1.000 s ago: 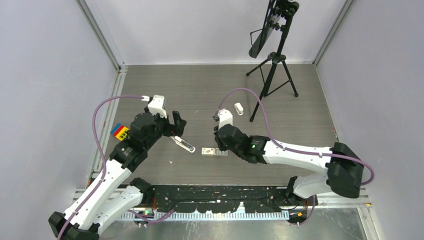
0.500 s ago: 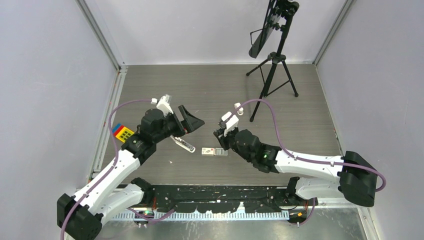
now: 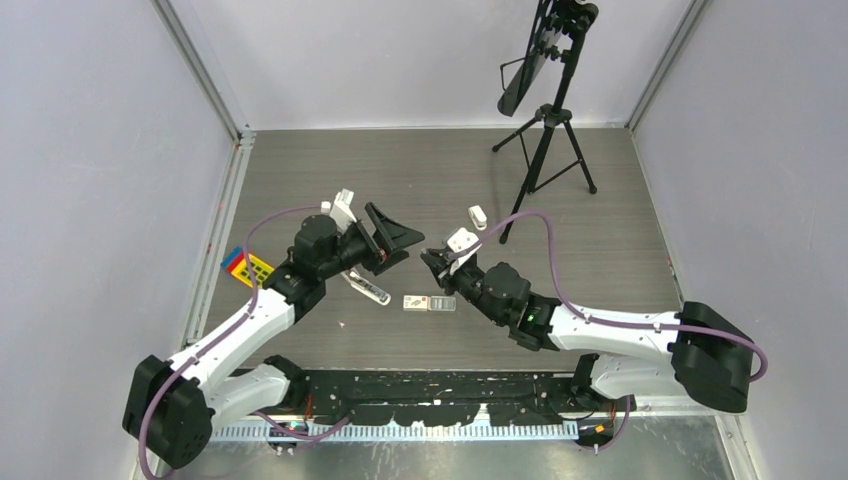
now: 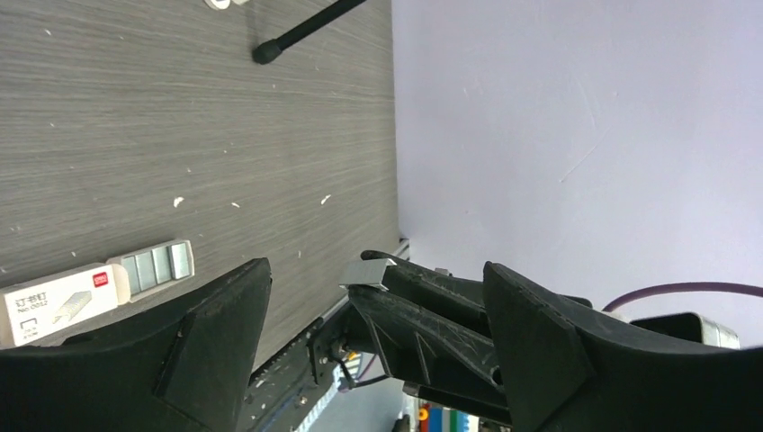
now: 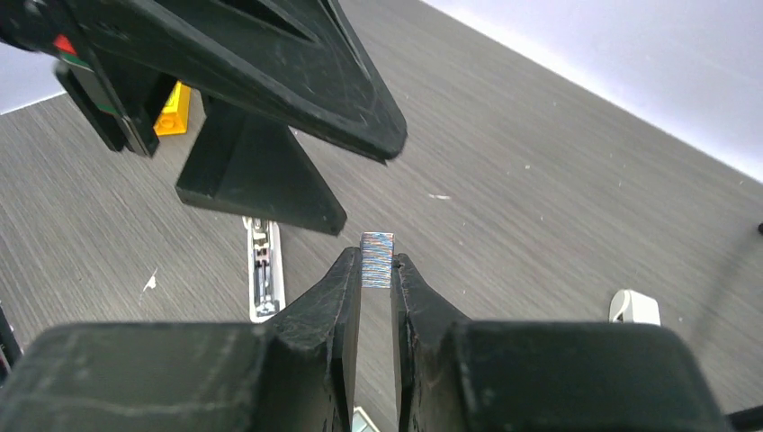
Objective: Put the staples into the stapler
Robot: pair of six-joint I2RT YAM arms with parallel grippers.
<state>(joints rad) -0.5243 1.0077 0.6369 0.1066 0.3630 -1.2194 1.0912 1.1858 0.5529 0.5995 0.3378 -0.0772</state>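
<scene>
The stapler (image 3: 368, 288) lies opened flat on the table, its silver channel facing up; it also shows in the right wrist view (image 5: 264, 270). My right gripper (image 3: 430, 258) is shut on a short silvery strip of staples (image 5: 377, 258) and holds it raised above the table, pointing left. My left gripper (image 3: 410, 246) is open wide and empty, raised facing the right one; in its view the strip (image 4: 367, 273) sits between its fingers (image 4: 211, 333). The white staple box (image 3: 415, 302) and its grey tray (image 3: 441, 304) lie below.
A short stubby white stapler (image 3: 478, 216) lies behind the right gripper. A black tripod (image 3: 545, 140) stands at the back right. A coloured block (image 3: 240, 265) sits at the left by the left arm.
My left gripper has swung right, still open wide. My right gripper has lifted off the tray with the strip and turned toward the left gripper.
</scene>
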